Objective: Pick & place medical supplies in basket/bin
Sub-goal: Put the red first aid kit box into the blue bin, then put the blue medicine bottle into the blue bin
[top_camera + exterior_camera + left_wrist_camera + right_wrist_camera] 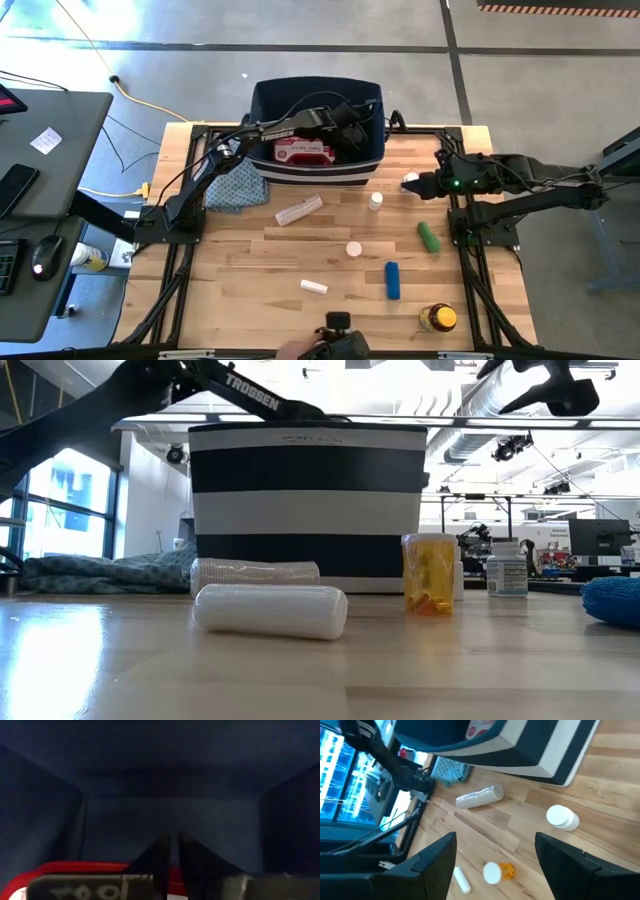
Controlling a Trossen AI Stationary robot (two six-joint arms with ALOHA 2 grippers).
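The navy basket (318, 130) with a white stripe stands at the table's far edge, and the red first-aid kit (303, 152) lies inside it. My left gripper (173, 865) is down inside the basket, slightly open, just above the kit (75, 875). My right gripper (495, 865) is open and hovers right of the small white bottle (376, 200). On the table lie a wrapped roll (299, 211), a white-capped amber vial (353, 248), a white tube (314, 287), a green cylinder (429, 236), a blue cylinder (393, 280) and a yellow-capped amber bottle (437, 318). My left gripper's slightly open fingers stand over the first-aid kit's edge (120, 870); I cannot tell whether they touch it.
A blue-green patterned cloth (237, 187) lies left of the basket. The arm bases stand at the table's left and right edges. A person's hand (295, 350) shows at the near edge beside the low camera. Bare wood lies at the near left.
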